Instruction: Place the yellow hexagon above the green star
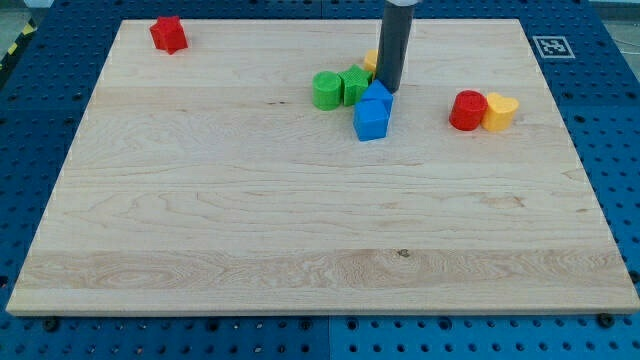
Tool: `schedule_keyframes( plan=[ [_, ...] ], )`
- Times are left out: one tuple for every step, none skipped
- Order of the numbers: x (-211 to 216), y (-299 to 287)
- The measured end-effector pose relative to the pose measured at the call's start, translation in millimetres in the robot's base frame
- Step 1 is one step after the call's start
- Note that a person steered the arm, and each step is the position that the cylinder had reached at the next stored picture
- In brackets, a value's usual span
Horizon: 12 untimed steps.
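My tip is set down at the view's top centre, just above the blue blocks and right of the green star. No gripper is fitted. The yellow hexagon is mostly hidden behind the rod, just above-right of the star. A green cylinder touches the star's left.

A straight, dark grey rod is seen — smooth, round in section, faintly glossy along one side, with a lighter band at the upper end — ending in my tip.
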<state>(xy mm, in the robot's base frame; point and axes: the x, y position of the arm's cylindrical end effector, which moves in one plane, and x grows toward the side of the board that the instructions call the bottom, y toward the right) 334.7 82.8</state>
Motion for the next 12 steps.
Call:
schedule_keyframes(
  plan=[
    [3,48],
    [-4,50],
    [-34,57],
    [-36,57],
    [-37,56],
    [-46,32],
    [-42,28],
    [5,54],
    [14,10],
    [-35,-22],
    [-35,-45],
    [-21,6]
  ],
)
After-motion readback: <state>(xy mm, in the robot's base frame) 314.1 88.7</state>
